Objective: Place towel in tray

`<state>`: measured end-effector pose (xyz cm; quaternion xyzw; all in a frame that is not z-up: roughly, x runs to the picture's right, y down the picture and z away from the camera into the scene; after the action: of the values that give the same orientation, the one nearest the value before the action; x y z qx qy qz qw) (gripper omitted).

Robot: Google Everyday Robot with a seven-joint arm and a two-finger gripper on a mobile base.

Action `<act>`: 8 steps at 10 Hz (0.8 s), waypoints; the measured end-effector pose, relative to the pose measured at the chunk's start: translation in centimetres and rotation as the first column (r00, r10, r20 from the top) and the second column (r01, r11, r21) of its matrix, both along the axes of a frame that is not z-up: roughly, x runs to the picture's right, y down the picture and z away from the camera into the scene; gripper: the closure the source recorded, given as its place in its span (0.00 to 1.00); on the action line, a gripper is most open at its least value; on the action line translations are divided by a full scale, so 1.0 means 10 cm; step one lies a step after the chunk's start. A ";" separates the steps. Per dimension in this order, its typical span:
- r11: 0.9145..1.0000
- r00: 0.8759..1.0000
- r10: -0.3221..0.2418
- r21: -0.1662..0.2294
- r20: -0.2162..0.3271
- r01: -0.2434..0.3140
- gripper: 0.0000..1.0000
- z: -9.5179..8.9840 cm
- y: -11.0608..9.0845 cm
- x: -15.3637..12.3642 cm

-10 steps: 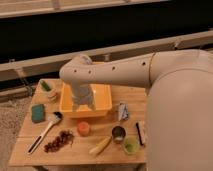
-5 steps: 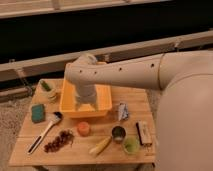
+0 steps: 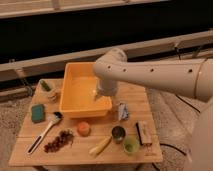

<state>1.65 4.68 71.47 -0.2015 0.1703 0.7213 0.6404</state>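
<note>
The tray (image 3: 75, 107) is a deep yellow-orange bin at the back middle of the wooden table. Just right of its right wall, the towel (image 3: 123, 111) lies on the table as a small whitish cloth with bluish patches. My arm reaches in from the right, and my gripper (image 3: 101, 93) hangs over the right half of the tray, pointing down, left of and above the towel. It is open and holds nothing that I can see. The wrist hides much of it.
A teal sponge (image 3: 37, 113), a white-handled brush (image 3: 44, 132) and dark grapes (image 3: 59, 141) lie on the left. An orange (image 3: 83, 128), a banana (image 3: 100, 146), a metal cup (image 3: 118, 133), a green cup (image 3: 131, 145) and a snack bar (image 3: 143, 133) fill the front.
My arm has swung to the right across the tray, bringing the gripper from the tray's middle toward its right wall. The towel has not moved.
</note>
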 end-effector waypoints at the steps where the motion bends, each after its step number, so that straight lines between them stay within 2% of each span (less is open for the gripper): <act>1: 1.000 1.000 0.020 -0.003 -0.022 -0.020 0.35 0.03 0.02 0.18; 3: 0.998 0.996 0.058 -0.018 -0.061 -0.059 0.35 0.18 0.09 0.47; 5: 0.996 0.994 0.079 -0.046 -0.070 -0.082 0.35 0.45 0.20 0.52; 8: 0.992 0.992 0.106 -0.065 -0.070 -0.111 0.35 0.69 0.22 0.69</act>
<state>8.59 6.88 78.36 -0.2083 0.2052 0.7550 0.5869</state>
